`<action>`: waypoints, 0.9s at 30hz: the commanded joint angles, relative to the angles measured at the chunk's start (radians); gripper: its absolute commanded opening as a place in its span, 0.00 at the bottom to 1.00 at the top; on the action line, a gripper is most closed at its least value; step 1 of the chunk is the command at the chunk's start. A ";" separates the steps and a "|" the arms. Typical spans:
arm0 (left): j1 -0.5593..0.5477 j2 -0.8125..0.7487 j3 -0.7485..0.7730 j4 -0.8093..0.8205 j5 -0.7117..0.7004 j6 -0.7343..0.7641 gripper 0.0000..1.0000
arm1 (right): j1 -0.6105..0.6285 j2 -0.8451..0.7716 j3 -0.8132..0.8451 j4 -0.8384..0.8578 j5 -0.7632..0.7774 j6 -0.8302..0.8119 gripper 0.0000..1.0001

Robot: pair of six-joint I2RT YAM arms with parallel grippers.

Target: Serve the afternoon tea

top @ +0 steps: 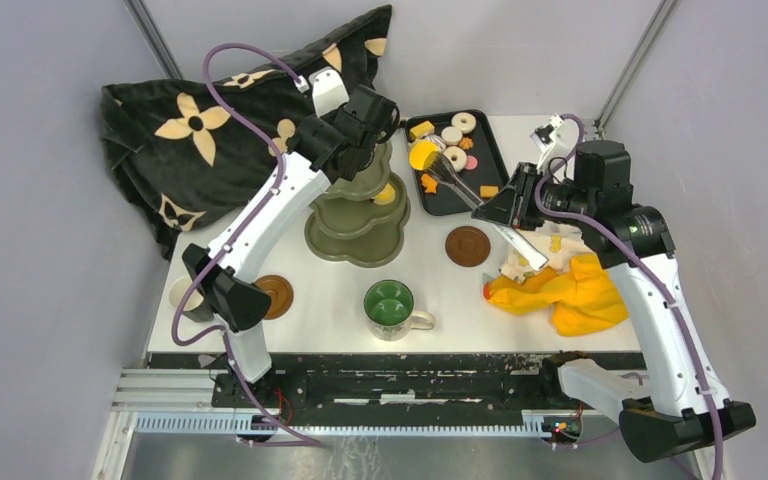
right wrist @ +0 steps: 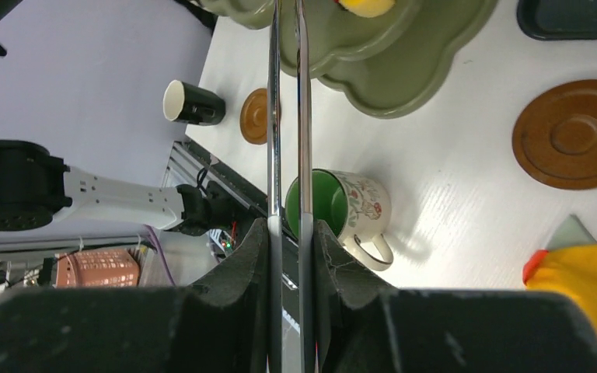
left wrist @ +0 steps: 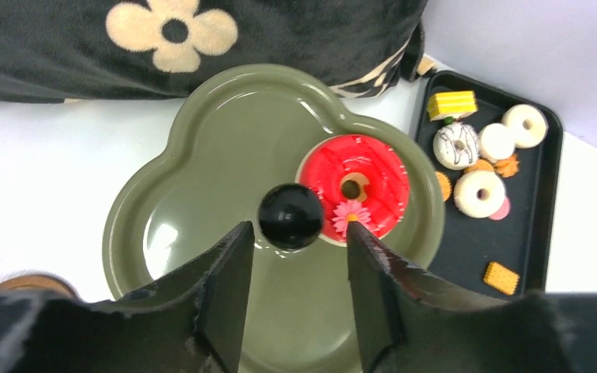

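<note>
The olive-green stand [top: 355, 238] stands at the table's middle left. In the left wrist view its top tier [left wrist: 202, 155] carries a red donut [left wrist: 354, 183] beside the black knob [left wrist: 290, 216]. My left gripper [left wrist: 299, 227] is open and empty, hovering just above the knob, and it also shows in the top view [top: 370, 120]. A yellow pastry [top: 386, 193] lies on the middle tier. My right gripper [top: 500, 208] is shut on the metal tongs [top: 460, 185], whose tips reach a yellow pastry [top: 422, 155] over the black tray [top: 465, 197]. The tray holds several more pastries. The green-lined mug [top: 390, 305] stands near the front.
Brown saucers sit at the centre right [top: 468, 245] and front left [top: 275, 295]. A black cup [top: 185, 297] stands at the left edge. The yellow cloth [top: 570, 290] lies crumpled at the right. A black flowered pillow [top: 210, 120] fills the back left.
</note>
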 commanded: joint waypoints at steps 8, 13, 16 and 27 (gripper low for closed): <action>-0.005 -0.237 -0.021 0.167 0.048 0.125 0.83 | 0.198 0.035 0.114 0.087 0.198 -0.008 0.01; -0.003 -0.435 -0.197 0.239 0.010 0.160 0.91 | 0.293 0.105 0.159 0.115 0.241 0.001 0.01; 0.002 -0.550 -0.310 0.280 0.006 0.216 0.96 | 0.337 0.144 0.175 0.129 0.269 0.005 0.01; 0.028 -0.741 -0.456 0.266 0.031 0.281 0.99 | 0.406 0.262 0.182 0.199 0.336 0.039 0.01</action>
